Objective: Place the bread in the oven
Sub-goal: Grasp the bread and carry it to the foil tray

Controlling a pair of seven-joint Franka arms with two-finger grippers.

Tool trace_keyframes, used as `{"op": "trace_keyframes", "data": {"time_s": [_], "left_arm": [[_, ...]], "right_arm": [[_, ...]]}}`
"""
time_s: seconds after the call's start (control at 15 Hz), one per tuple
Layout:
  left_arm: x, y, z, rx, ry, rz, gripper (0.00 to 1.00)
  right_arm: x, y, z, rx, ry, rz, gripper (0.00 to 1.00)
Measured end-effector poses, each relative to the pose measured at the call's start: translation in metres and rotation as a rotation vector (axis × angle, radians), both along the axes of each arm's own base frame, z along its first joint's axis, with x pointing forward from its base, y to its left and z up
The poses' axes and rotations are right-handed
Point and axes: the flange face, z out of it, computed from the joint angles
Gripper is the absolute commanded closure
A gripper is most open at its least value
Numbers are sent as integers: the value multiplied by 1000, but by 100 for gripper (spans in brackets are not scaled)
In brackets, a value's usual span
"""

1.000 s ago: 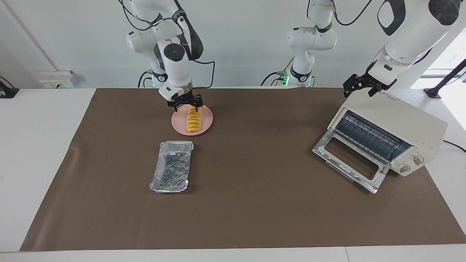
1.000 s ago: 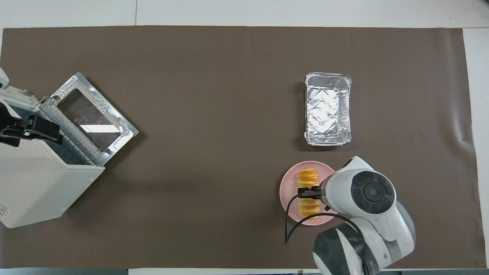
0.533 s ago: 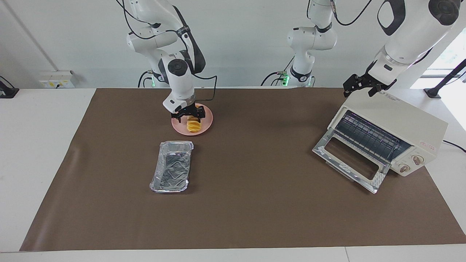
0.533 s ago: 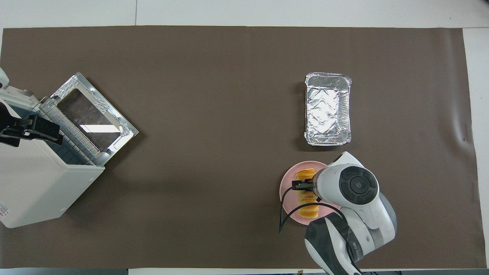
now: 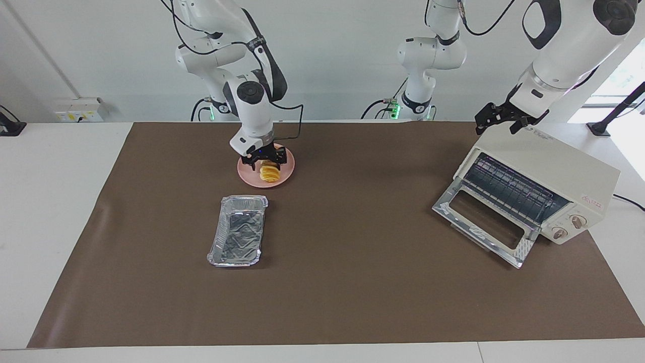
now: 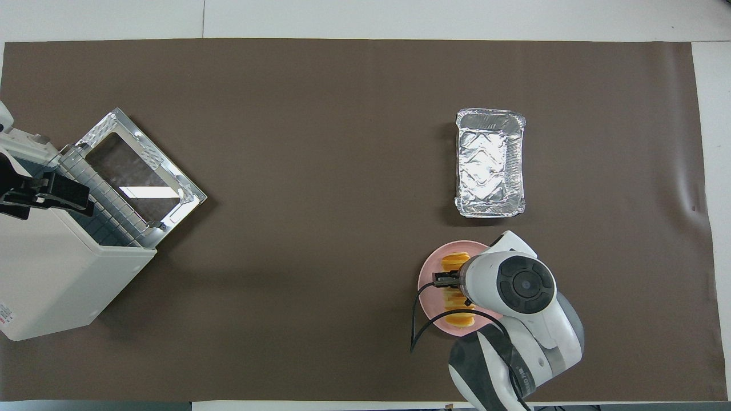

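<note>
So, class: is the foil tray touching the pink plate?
Apart. The overhead view shows a strip of brown mat between the foil tray and the pink plate.

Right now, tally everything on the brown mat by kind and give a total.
Bread: 1
Pink plate: 1
Foil tray: 1
Oven: 1
Total: 4
</note>
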Motion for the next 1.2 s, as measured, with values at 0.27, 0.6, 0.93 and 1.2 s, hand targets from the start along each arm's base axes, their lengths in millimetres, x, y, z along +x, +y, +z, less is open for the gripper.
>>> {"op": "trace_keyframes", "data": {"time_s": [0.27,0.6,0.93,1.2], "left_arm": [[0,0,0,0,0,0,0],[0,0,0,0,0,0,0],[0,0,0,0,0,0,0],[0,0,0,0,0,0,0]], "right_arm": [[1,2,2,4,-7,2,100],[18,8,24,-7,15,-1,100],[59,8,94,1,61,-3,100],[127,-48,138,71,22,36,100]]}}
